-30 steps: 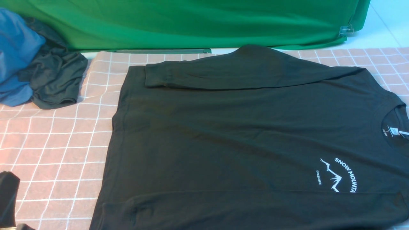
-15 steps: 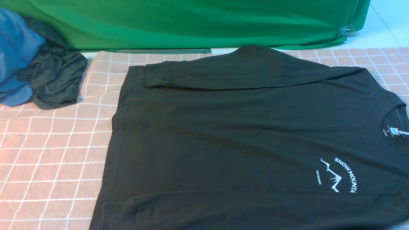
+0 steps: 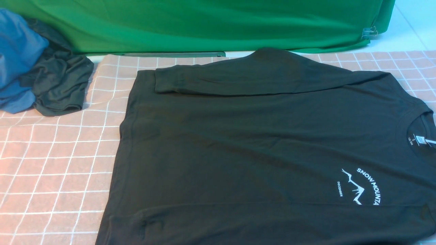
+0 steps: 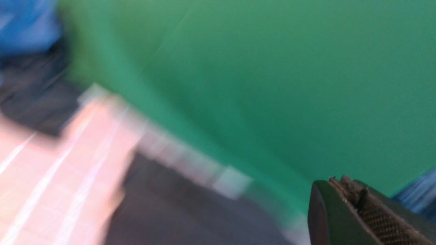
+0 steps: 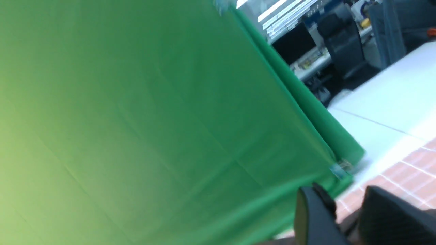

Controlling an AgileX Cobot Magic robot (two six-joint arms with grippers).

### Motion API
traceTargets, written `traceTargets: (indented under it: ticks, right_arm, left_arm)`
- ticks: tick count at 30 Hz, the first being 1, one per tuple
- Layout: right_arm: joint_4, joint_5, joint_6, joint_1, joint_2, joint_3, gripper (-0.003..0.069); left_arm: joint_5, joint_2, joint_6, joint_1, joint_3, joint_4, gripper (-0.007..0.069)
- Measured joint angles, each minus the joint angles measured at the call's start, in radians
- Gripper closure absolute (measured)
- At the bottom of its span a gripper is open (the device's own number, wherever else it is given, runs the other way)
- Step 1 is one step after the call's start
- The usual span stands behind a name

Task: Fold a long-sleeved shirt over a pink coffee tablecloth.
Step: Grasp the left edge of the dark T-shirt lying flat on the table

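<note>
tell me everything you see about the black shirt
The shirt is black, cotton-looking, lying flat, chest up, on the tablecloth, neck toward the robot's right. Its far sleeve is folded across the body. A round collar shows a label; a white SNOW MOUNTAIN print sits nearby. Its near edge runs out of frame.

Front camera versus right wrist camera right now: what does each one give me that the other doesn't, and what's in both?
Front view only: the long-sleeved shirt laid flat with a sleeve folded across its far edge, its white mountain print, plus the blue garment and dark grey garment bunched at far left. No arm shows there.
Right wrist view only: the right end effector, fingers apart, and a room beyond with a dark chair.
Both: the green cloth, its clear clip, and the pink coffee tablecloth.
</note>
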Motion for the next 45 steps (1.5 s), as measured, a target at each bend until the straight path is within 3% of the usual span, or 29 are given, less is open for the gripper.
traceTargets:
  ticks: [1, 3, 4, 7, 10, 13, 14, 18, 21, 26, 37, 40, 45]
  right_arm:
    - [-0.007, 0.052, 0.017, 0.010, -0.001, -0.035, 0.0468]
    - [-0.022, 0.111, 0.019, 0.021, 0.000, -0.080, 0.0496]
    - [-0.053, 0.223, -0.008, 0.043, 0.017, -0.173, 0.0550]
    - [-0.088, 0.421, -0.125, 0.087, 0.121, -0.360, 0.0619]
    - [-0.098, 0.598, -0.194, 0.124, 0.277, -0.519, 0.0623]
    - [-0.099, 0.816, -0.266, 0.163, 0.464, -0.656, 0.0623]
    - [-0.099, 0.816, -0.266, 0.165, 0.476, -0.664, 0.0623]
    - [-0.098, 0.995, -0.374, 0.215, 0.723, -0.754, 0.0623]
    - [-0.075, 1.036, -0.419, 0.248, 0.832, -0.758, 0.0623]
    - [-0.057, 1.038, -0.449, 0.324, 0.919, -0.758, 0.0622]
    - [-0.053, 0.892, -0.450, 0.448, 0.929, -0.760, 0.0620]
    - [-0.053, 0.889, -0.450, 0.448, 0.929, -0.760, 0.0618]
    - [-0.053, 0.887, -0.450, 0.452, 0.929, -0.760, 0.0617]
  left_arm:
    - [0.144, 0.105, 0.079, 0.000, -0.058, -0.006, 0.0611]
    - [0.231, 0.181, 0.129, 0.000, -0.087, -0.014, 0.0611]
    - [0.334, 0.298, 0.197, 0.000, -0.113, -0.033, 0.0611]
    - [0.422, 0.496, 0.287, 0.000, -0.112, -0.074, 0.0612]
    - [0.438, 0.632, 0.317, -0.031, -0.102, -0.093, 0.0613]
    - [0.433, 0.732, 0.286, -0.145, -0.102, -0.057, 0.0613]
    - [0.430, 0.741, 0.274, -0.154, -0.102, -0.046, 0.0613]
    - [0.422, 0.819, 0.086, -0.350, -0.102, 0.128, 0.0613]
    - [0.416, 0.863, -0.006, -0.411, -0.102, 0.215, 0.0613]
    - [0.393, 0.927, -0.040, -0.428, -0.102, 0.305, 0.0574]
    - [0.233, 1.044, -0.079, -0.428, -0.102, 0.373, 0.0201]
    - [0.227, 1.072, -0.091, -0.428, -0.102, 0.383, 0.0144]
    - [0.214, 1.110, -0.097, -0.428, -0.102, 0.396, 0.0125]
